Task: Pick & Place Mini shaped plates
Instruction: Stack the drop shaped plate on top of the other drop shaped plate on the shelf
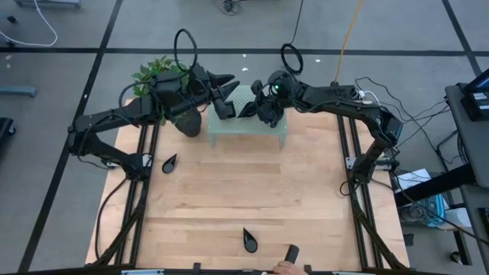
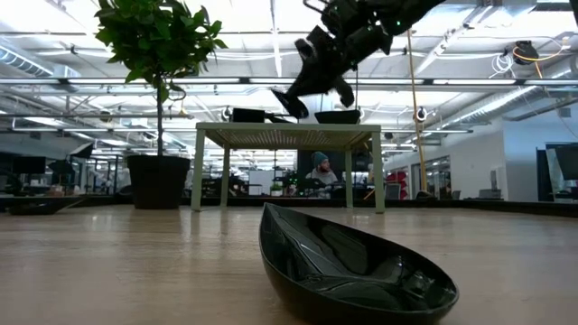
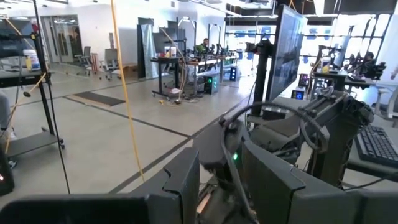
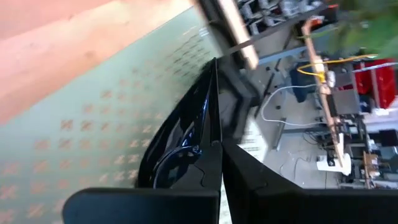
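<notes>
From above, both arms reach to the far middle of the wooden table point(image 1: 229, 198), where a small pale green stand point(image 1: 263, 126) sits beside a potted plant point(image 1: 162, 75). The right gripper point(image 1: 252, 107) hovers over the stand top, its fingers pressed together on the rim of a black teardrop plate point(image 1: 247, 109). The left gripper point(image 1: 231, 90) points at the stand from the plant side, fingers parted, nothing between them. Two more teardrop plates lie well apart on the bare wood — one point(image 1: 169, 163) near the left edge, another point(image 1: 250, 240) near the front edge.

The low view looks level across the table: the front teardrop plate point(image 2: 352, 271) fills the foreground, hollow side up. Behind it the stand point(image 2: 287, 137) rises on its legs, the dark plant pot point(image 2: 159, 181) to its side. Above the stand top the right gripper point(image 2: 302, 90) holds its plate point(image 2: 291, 102) tilted, clear of the surface.

The left wrist view shows that arm's own fingers point(image 3: 186, 183) spread apart with a gap between them, and the other arm's dark body just beyond.

The right wrist view shows its two fingers point(image 4: 208, 168) pinching the glossy plate point(image 4: 180, 137) edge-on, above the patterned green stand top point(image 4: 81, 130).
</notes>
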`<state>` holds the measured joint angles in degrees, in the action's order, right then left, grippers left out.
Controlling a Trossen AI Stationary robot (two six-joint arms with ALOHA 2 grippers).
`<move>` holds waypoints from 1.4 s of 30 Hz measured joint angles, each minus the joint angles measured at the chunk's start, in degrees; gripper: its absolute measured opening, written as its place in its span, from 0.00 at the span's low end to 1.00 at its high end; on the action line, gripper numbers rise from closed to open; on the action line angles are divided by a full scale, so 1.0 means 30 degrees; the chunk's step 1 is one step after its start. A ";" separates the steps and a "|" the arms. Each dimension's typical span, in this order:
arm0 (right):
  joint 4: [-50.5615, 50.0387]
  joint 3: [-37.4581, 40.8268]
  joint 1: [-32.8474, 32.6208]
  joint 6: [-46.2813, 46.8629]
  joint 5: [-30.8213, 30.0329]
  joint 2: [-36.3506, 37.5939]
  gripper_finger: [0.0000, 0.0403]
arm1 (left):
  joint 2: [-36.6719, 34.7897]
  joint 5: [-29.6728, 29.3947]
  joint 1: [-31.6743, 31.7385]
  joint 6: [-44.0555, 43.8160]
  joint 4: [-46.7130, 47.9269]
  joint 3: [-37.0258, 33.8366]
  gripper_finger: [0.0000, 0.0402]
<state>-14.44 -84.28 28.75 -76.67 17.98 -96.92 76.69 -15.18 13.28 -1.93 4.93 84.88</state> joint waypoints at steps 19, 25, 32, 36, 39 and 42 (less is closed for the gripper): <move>0.4184 0.2211 -0.0430 -0.2337 -0.1990 0.0006 0.00 | 0.0000 0.0007 0.0000 -0.0408 -0.0041 0.0000 0.31; 0.4173 0.2211 -0.0393 -0.2875 -0.2563 0.0007 0.00 | 0.0000 0.0007 0.0000 -0.0449 -0.0146 0.0000 0.31; 0.2650 0.2104 -0.0418 -0.3542 -0.3044 0.0007 0.00 | 0.0000 0.0006 0.0000 -0.0451 -0.0160 0.0000 0.31; 0.2110 0.1993 -0.0430 -0.3411 -0.3120 0.0043 0.00 | 0.0000 0.0000 0.0000 -0.0444 -0.0178 0.0000 0.31; 0.2173 0.1993 -0.0443 -0.3313 -0.3076 0.0043 0.00 | 0.0000 0.0000 0.0000 -0.0448 -0.0189 0.0000 0.31; 0.2173 0.1993 -0.0462 -0.3317 -0.3118 0.0043 0.00 | 0.0000 0.0000 0.0000 -0.0444 -0.0189 0.0000 0.31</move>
<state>-7.92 -78.30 27.37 -86.62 8.63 -96.79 76.69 -15.18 13.28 -3.27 4.36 84.88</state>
